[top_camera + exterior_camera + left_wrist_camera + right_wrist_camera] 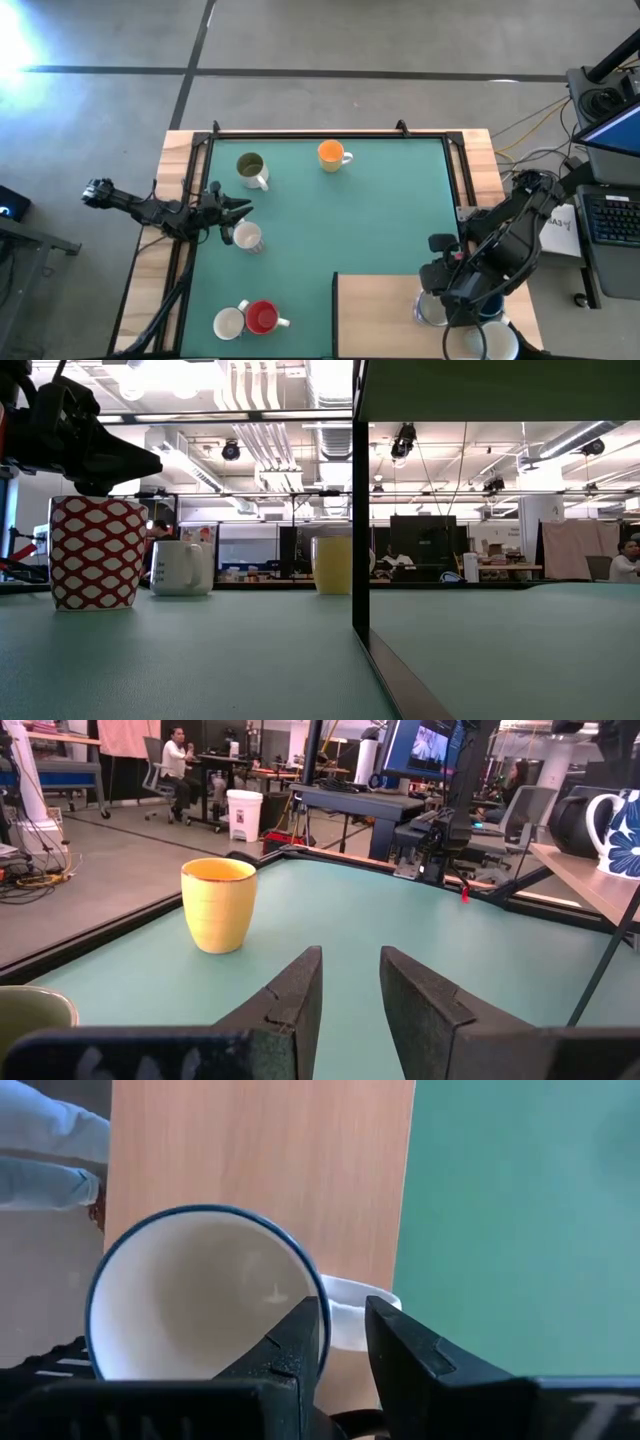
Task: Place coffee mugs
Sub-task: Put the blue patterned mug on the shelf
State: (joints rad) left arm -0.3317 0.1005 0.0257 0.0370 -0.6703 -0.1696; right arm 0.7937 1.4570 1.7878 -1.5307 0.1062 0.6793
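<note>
Reaching for blue-rimmed white mug [200,1295] at handle side, right gripper [343,1342] sits over wooden board [300,1160] at green mat's [380,210] near right corner; fingers narrow, straddling mug wall. Left gripper [238,208] hovers just above white mug [247,237] at mat's left side, fingers slightly parted, empty. Orange mug [331,154], olive-lined mug [251,168] near mat's far edge; red mug [262,317] near front edge.

Bright even overhead light; glare patch on floor [25,35]; ceiling lamps [170,375] blown out; near hands blurred
</note>
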